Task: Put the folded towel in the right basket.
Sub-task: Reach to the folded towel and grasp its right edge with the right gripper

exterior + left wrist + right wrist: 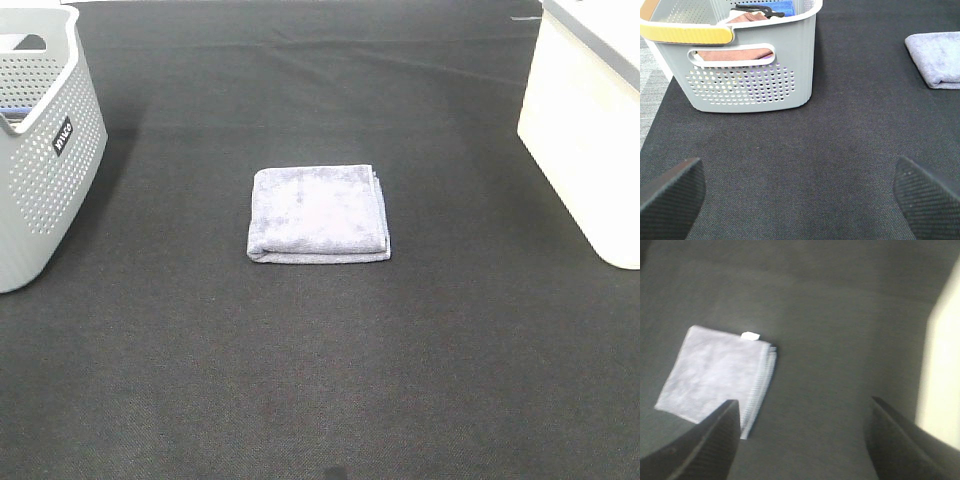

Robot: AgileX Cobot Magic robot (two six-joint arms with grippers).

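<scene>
The folded lilac-grey towel (319,214) lies flat in the middle of the black mat. It also shows in the left wrist view (938,59) and in the right wrist view (715,376). The right basket (590,130) is cream-white and stands at the far right; its wall shows in the right wrist view (942,370). No arm shows in the exterior high view. My left gripper (799,192) is open and empty above the mat, near the grey basket. My right gripper (802,437) is open and empty, above the mat between the towel and the right basket.
A grey perforated basket (40,150) stands at the far left; in the left wrist view this basket (747,75) holds folded cloths and has a yellow handle pad. The black mat (320,380) covers the table.
</scene>
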